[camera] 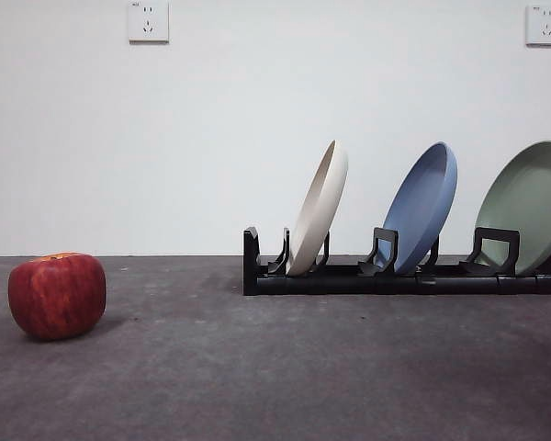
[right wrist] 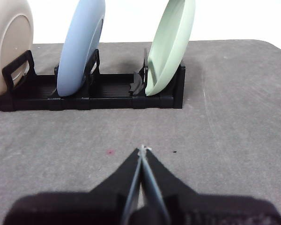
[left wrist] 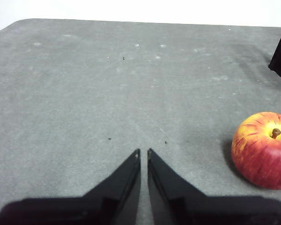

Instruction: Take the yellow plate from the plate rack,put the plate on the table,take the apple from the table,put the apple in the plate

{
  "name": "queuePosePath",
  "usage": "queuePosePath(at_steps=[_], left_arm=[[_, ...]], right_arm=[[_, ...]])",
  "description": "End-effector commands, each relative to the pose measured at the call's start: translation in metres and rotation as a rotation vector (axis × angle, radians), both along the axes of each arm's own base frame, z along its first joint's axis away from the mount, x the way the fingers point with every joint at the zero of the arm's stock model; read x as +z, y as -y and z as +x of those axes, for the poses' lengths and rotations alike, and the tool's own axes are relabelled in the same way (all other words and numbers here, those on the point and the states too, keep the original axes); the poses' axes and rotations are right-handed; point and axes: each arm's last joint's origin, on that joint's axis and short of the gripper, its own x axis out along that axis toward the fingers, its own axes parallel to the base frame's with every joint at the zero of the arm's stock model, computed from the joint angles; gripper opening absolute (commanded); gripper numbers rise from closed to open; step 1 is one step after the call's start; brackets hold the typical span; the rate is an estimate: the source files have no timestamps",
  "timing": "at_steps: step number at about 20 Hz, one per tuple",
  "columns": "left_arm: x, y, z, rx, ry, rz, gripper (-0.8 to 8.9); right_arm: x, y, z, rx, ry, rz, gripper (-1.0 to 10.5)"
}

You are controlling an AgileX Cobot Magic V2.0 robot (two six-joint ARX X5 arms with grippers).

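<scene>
The yellow plate [camera: 318,208], cream off-white, stands tilted in the first slot of the black plate rack [camera: 349,276]; it also shows in the right wrist view [right wrist: 7,47]. The red apple [camera: 57,295] sits on the dark grey table [camera: 257,367] at the left, and shows in the left wrist view [left wrist: 263,149]. My left gripper [left wrist: 143,151] is shut and empty above the table, beside the apple. My right gripper [right wrist: 142,149] is shut and empty, in front of the rack [right wrist: 84,93]. Neither arm shows in the front view.
A blue plate [camera: 422,207] and a pale green plate [camera: 528,204] stand in the rack's other slots, seen also in the right wrist view as blue [right wrist: 82,44] and green [right wrist: 171,44]. A white wall with two sockets is behind.
</scene>
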Motion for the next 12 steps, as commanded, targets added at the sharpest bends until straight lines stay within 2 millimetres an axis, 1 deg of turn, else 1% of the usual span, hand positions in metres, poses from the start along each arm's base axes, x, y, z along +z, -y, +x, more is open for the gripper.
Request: queuePosePath(at_steps=[1, 12], left_arm=[[-0.0024, 0.0003, 0.0006, 0.000, 0.003, -0.023, 0.28], [-0.0022, 0.0004, 0.0006, 0.003, 0.005, -0.041, 0.28]], right_arm=[[-0.0026, 0.0000, 0.0005, 0.001, -0.002, -0.003, 0.0], [-0.0027, -0.0003, 0.0005, 0.005, -0.003, 0.019, 0.0]])
